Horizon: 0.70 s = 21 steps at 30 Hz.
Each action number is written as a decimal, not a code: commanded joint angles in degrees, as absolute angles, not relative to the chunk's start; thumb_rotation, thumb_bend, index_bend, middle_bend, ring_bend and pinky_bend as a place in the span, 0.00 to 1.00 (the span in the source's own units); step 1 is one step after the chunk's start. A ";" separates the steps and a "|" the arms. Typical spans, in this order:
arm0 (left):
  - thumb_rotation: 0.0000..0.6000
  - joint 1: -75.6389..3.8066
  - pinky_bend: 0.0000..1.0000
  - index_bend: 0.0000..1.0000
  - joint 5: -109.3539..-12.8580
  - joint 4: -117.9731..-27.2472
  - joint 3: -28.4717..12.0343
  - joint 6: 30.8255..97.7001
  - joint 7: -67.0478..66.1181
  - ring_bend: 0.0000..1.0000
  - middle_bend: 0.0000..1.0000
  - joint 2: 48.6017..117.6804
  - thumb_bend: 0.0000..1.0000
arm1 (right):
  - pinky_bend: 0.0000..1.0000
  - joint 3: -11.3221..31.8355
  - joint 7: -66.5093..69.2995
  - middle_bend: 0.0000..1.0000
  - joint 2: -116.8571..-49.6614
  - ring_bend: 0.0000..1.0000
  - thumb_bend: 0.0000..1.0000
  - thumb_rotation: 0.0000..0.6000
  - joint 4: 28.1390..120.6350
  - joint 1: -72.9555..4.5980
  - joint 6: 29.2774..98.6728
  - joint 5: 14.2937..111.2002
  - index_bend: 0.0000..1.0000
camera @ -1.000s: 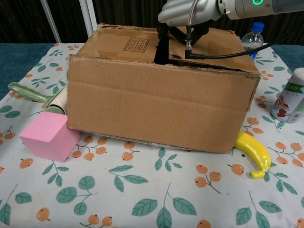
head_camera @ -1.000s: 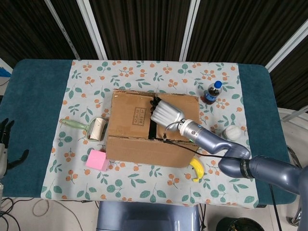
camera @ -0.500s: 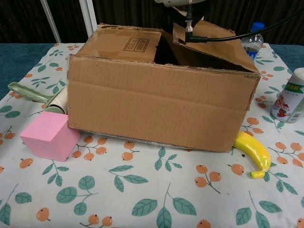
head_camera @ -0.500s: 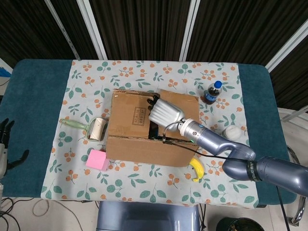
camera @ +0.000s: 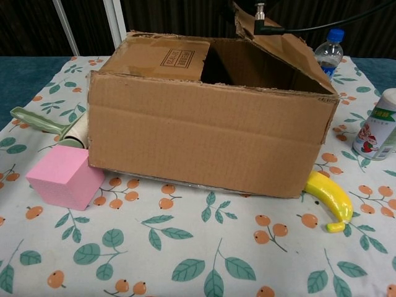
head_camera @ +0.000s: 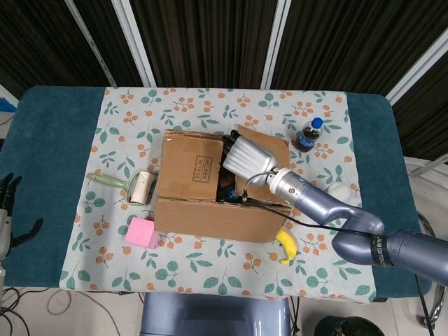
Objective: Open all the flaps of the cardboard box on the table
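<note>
The cardboard box (head_camera: 210, 210) stands mid-table on the floral cloth. Its left top flap (head_camera: 192, 168) lies flat and closed. The right top flap (head_camera: 269, 145) is tilted up, with its free edge raised over the dark opening (head_camera: 227, 187). My right hand (head_camera: 248, 155) is over the middle of the box, with its fingers hooked on that flap's free edge. In the chest view the box (camera: 210, 130) shows the raised flap (camera: 281, 46) at top right, and the hand itself is cut off above the frame. My left hand (head_camera: 7, 206) hangs off the table's left side, holding nothing.
A cola bottle (head_camera: 308, 134) and a white bottle (head_camera: 337, 192) stand right of the box. A banana (head_camera: 285, 245) lies at its front right corner. A pink cube (head_camera: 141, 233) and a lint roller (head_camera: 136, 187) sit at its left side.
My right hand has risen with the right flap, which went from lying flat to standing tilted up. The box's dark opening has widened. The left hand has not moved.
</note>
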<state>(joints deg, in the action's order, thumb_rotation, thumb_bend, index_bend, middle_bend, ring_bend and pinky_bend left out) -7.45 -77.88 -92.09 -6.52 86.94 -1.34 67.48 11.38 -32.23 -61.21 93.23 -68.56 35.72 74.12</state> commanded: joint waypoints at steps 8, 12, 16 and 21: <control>1.00 -7.37 0.01 0.00 -77.80 -92.34 -6.61 86.49 -1.77 0.00 0.00 67.50 0.24 | 0.26 11.38 -34.11 0.38 -57.11 0.19 1.00 1.00 95.38 -68.42 36.01 72.45 0.59; 1.00 -7.27 0.01 0.00 -77.84 -92.39 -6.71 86.55 -1.80 0.00 0.00 67.54 0.24 | 0.26 11.21 -34.65 0.38 -55.17 0.19 1.00 1.00 96.21 -68.46 35.51 71.91 0.59; 1.00 -7.18 0.01 0.00 -78.08 -92.50 -6.71 86.58 -1.85 0.00 0.00 67.51 0.24 | 0.26 11.11 -34.88 0.38 -53.21 0.19 1.00 1.00 97.12 -68.24 35.41 71.23 0.59; 1.00 -7.11 0.01 0.00 -78.18 -92.54 -6.74 86.51 -1.86 0.00 0.00 67.56 0.24 | 0.26 11.36 -34.03 0.38 -50.99 0.19 1.00 1.00 98.88 -67.75 35.55 70.16 0.59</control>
